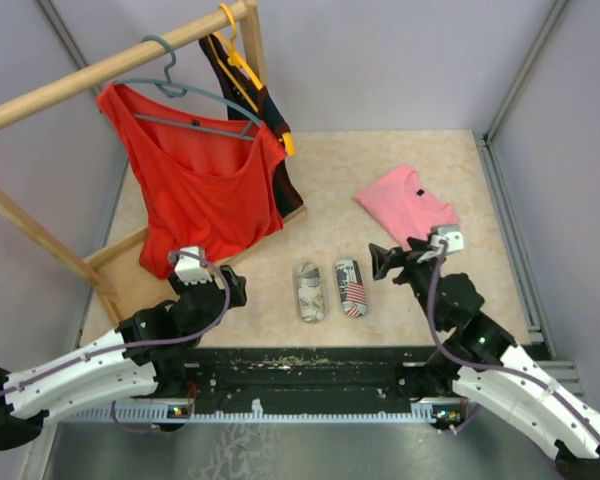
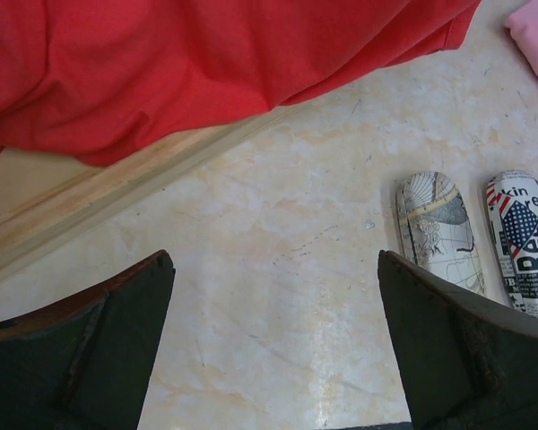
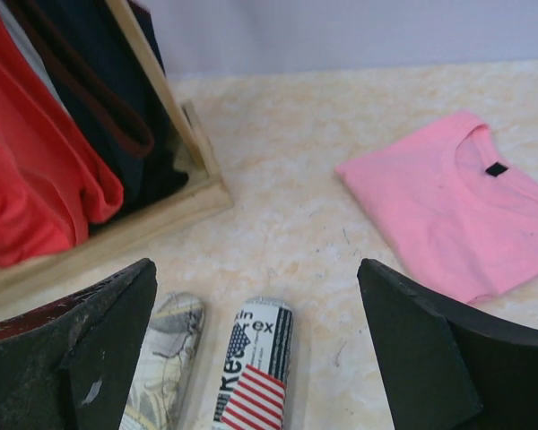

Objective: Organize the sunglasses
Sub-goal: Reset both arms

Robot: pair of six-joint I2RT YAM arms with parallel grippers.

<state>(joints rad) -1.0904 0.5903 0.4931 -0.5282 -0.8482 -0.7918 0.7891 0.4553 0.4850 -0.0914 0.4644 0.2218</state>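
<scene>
Beige tabletop [image 1: 330,200] — map-print case [image 1: 309,291] beside flag-print case [image 1: 351,287], both lengthwise near-to-far.

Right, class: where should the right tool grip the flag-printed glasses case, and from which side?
Probably across its narrow middle, from above, pinching its two long sides. The flag-printed case lies flat, a rounded oblong. The newsprint case lies close alongside, leaving only a narrow gap.

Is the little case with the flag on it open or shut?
Shut: the flag-print case lies flat on the table as one closed oblong, no gap or contents showing.
</scene>
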